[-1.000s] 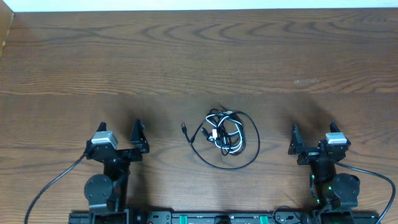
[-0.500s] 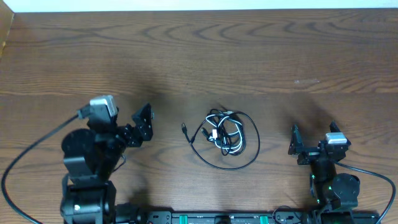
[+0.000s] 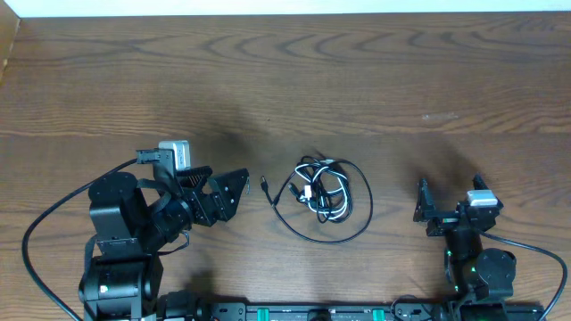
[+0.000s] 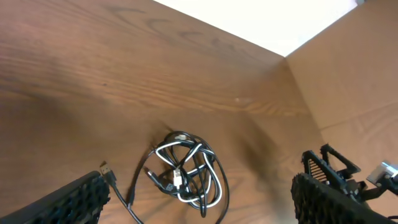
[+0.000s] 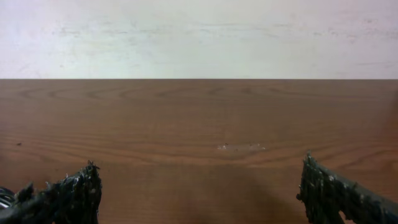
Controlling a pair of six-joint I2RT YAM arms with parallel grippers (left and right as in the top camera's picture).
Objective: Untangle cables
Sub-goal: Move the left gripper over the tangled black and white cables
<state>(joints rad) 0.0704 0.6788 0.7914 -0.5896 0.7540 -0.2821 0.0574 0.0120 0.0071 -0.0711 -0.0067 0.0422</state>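
- The left tool [image 3: 234, 193] has swung round since a second ago. It pointed toward the far edge of the table [image 3: 285, 80] then; it now points sideways at the cables [image 3: 323, 198] and sits much nearer them.
- Its arm has lifted and twisted with it, and its jaws stand as wide apart as before, holding nothing.
- The right tool [image 3: 449, 194] has not moved. It still faces the far edge, jaws spread wide and empty.
- The cables have not shifted. They lie flat in the middle of the table between the two tools, touching neither.
- The bundle is a loose coil, a little longer left to right than front to back.
- The white cable [image 3: 335, 210] is wound into the tight inner knot, and the black cable [image 3: 359, 223] sweeps a wider loop around the near and right sides.
- One black tail runs out to the left. Its plug [image 3: 265, 184] points toward the far left, just ahead of the left tool's fingertips.
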